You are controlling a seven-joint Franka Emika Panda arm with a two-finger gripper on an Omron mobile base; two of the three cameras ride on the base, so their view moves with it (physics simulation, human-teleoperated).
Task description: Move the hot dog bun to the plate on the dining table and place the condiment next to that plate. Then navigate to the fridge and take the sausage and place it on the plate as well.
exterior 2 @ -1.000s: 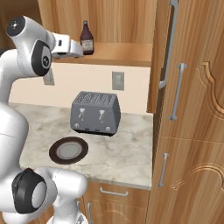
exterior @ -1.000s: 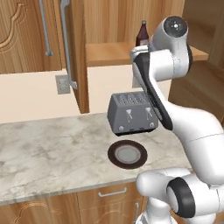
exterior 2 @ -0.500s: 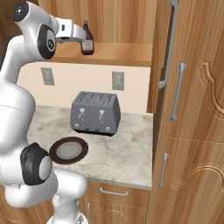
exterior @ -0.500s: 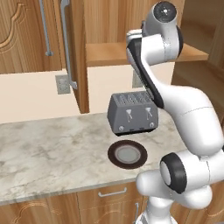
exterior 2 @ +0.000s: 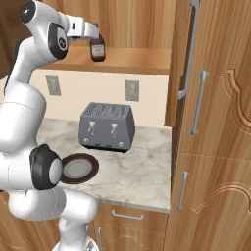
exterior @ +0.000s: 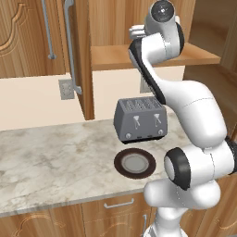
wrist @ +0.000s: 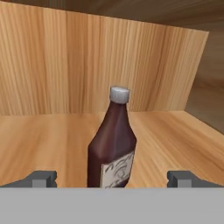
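The condiment [wrist: 112, 141], a dark reddish-brown bottle with a grey cap and pale label, stands upright on a wooden shelf [wrist: 43, 135]. My gripper [wrist: 111, 178] is open, with one fingertip far to each side of the bottle's upper body and neither touching it. From the right base view the gripper [exterior 2: 95, 35] reaches level onto the shelf by the upper part of the condiment [exterior 2: 98, 50]. In the left base view my hand [exterior: 137, 32] shows beside the arm, which hides the bottle. A round dark plate [exterior: 119, 163] [exterior 2: 93, 164] lies on the marble counter [exterior: 51, 162] below.
A grey toaster [exterior: 139, 119] [exterior 2: 108, 126] stands on the counter behind the plate, under the shelf [exterior 2: 132, 59]. Tall wooden cabinets with metal handles rise at the right [exterior 2: 211, 98] and left [exterior: 46, 37]. The shelf's back wall [wrist: 87, 65] is well behind the bottle.
The arm has swung and the hand has moved in toward the bottle on the shelf. The jaws have stayed wide and the bottle has not moved.
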